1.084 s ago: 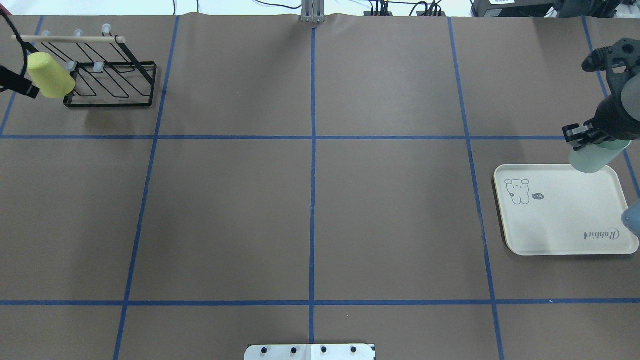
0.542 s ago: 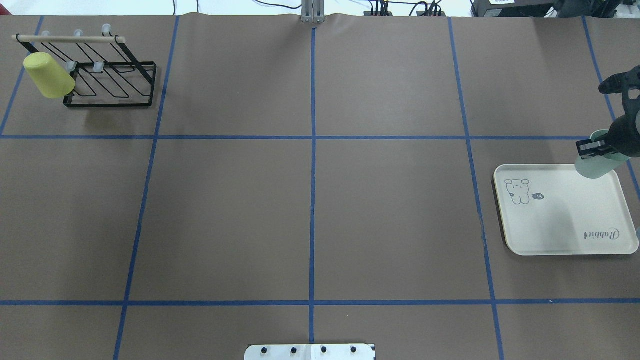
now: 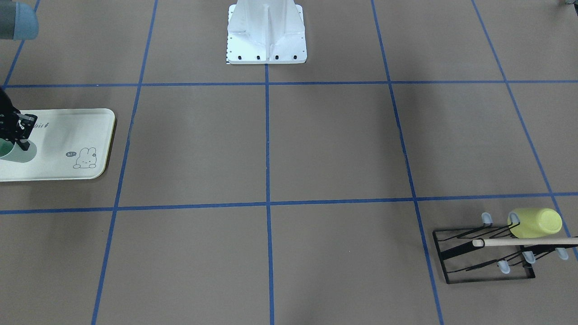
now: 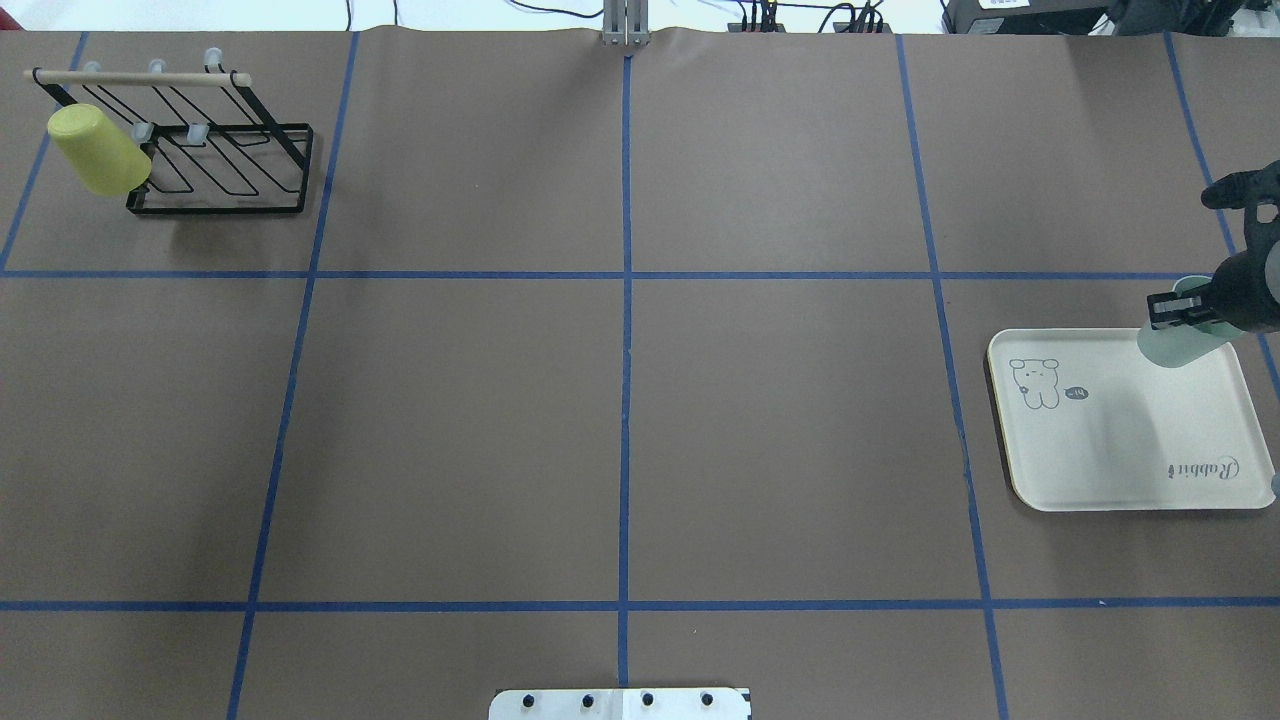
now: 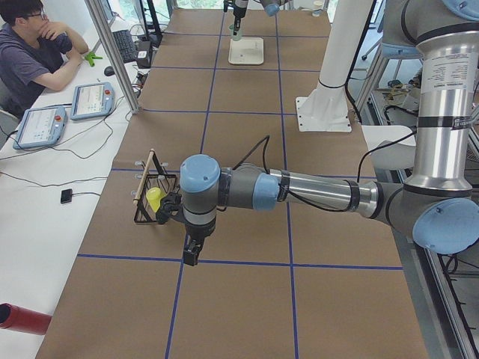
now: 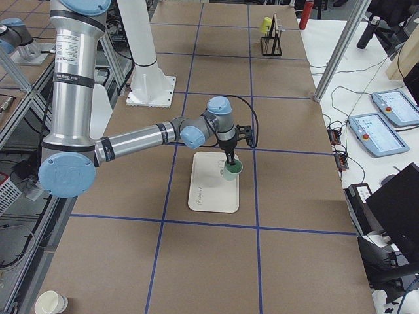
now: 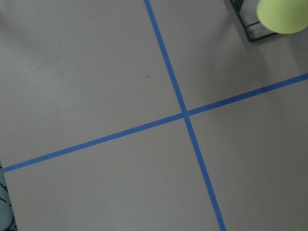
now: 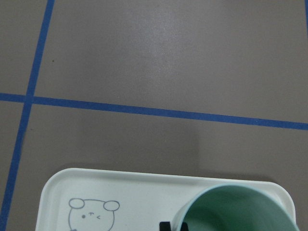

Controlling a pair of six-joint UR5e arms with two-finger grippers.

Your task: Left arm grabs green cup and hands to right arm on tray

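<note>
The pale mint-green cup (image 4: 1168,345) is upright at the tray's (image 4: 1120,440) far right corner. It also shows in the front view (image 3: 13,153) and the right side view (image 6: 230,171). My right gripper (image 4: 1170,312) is shut on the cup's rim from above. The right wrist view shows the cup's open mouth (image 8: 236,209) over the tray (image 8: 120,192). I cannot tell if the cup rests on the tray. My left gripper (image 5: 191,254) shows only in the left side view, high over the table near the rack. I cannot tell if it is open or shut.
A yellow-green cup (image 4: 98,152) hangs on the black wire rack (image 4: 220,160) at the far left corner. It also shows in the left wrist view (image 7: 284,14). The robot's white base (image 3: 266,31) stands at the near table edge.
The right gripper with the green cup has moved slightly down and inward at the tray's corner. The left gripper, beside the yellow-green cup 1.1 s ago, has left the overhead view.
</note>
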